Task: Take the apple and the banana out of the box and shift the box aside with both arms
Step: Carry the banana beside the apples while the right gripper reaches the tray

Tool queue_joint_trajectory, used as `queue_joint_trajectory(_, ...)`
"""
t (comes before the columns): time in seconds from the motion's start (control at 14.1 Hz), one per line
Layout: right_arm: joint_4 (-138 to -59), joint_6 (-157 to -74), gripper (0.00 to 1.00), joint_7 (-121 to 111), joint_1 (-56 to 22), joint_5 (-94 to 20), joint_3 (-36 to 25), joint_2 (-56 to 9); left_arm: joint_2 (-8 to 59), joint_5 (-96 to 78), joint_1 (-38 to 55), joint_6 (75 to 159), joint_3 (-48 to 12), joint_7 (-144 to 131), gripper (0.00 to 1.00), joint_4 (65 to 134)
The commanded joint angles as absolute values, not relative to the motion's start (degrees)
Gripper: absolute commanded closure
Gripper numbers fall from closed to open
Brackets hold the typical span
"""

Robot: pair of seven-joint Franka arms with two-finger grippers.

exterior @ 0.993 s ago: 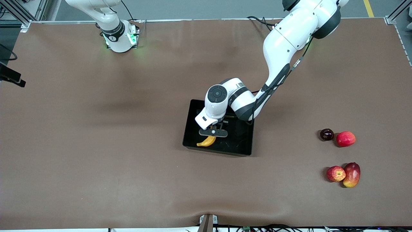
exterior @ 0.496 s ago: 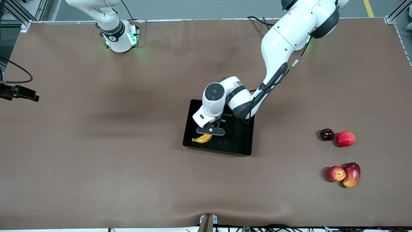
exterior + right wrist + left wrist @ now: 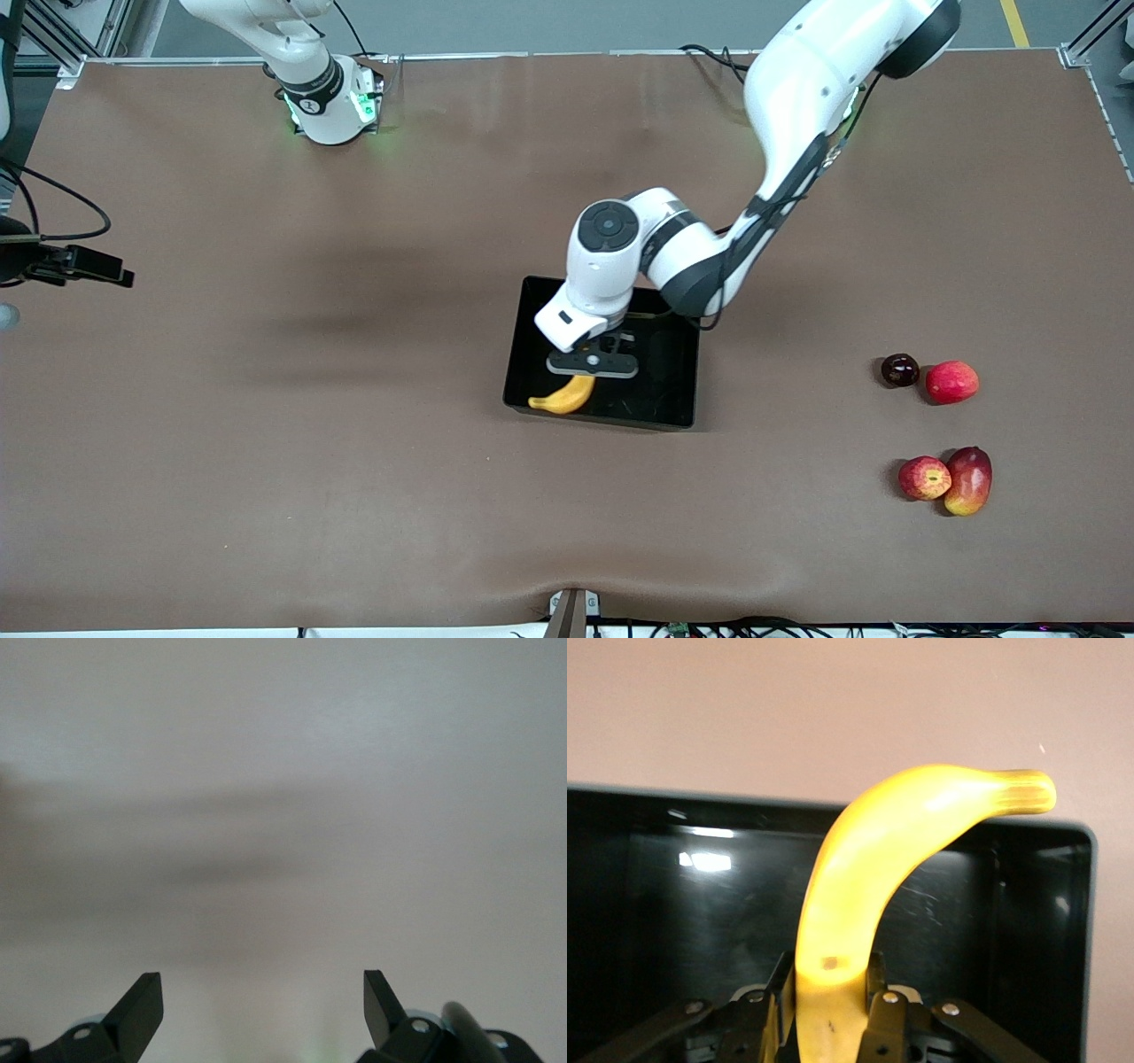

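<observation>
My left gripper point(image 3: 592, 363) is shut on the yellow banana point(image 3: 564, 396) and holds it over the black tray point(image 3: 664, 394), at the tray's corner nearest the front camera and the right arm's end. In the left wrist view the fingers point(image 3: 879, 979) clamp the banana point(image 3: 877, 868), whose tip reaches past the tray point(image 3: 700, 904) wall. A red apple with yellow streaks point(image 3: 924, 478) lies at the left arm's end. My right gripper point(image 3: 263, 992) is open and empty over bare table; it shows at the edge of the front view point(image 3: 97, 268).
A red-yellow mango point(image 3: 968, 479) touches the streaked apple. A dark plum point(image 3: 899, 369) and a second red apple point(image 3: 951, 382) lie together, farther from the front camera. The brown table mat point(image 3: 310, 443) is bare around the tray.
My left arm lifted and shifted while picking up the banana; the banana swung slightly within the tray's corner. My right gripper came further into view over the table's edge.
</observation>
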State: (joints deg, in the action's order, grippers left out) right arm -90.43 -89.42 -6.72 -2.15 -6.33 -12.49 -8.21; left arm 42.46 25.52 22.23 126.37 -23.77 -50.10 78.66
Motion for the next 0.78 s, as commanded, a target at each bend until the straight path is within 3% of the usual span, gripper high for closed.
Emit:
queue_joint_trajectory(0.0, -89.3, -88.8, 0.00, 1.0, -5.4, -10.2, -12.3, -9.0, 36.8, 26.2, 19.1, 120.7, -24.0, -47.7, 1.00, 80.8)
queue_joint_trajectory(0.28, -89.2, -92.5, 0.00, 10.8, -14.8, -10.8, -12.2, -12.0, 31.9, 25.4, 10.1, 114.8, -24.3, -33.0, 1.00, 84.4)
queue_joint_trajectory(0.71, -89.2, -103.4, 0.00, 18.3, -24.2, -20.5, -12.3, -20.5, 31.0, 25.0, -3.1, 115.3, -24.2, -21.4, 1.00, 89.2)
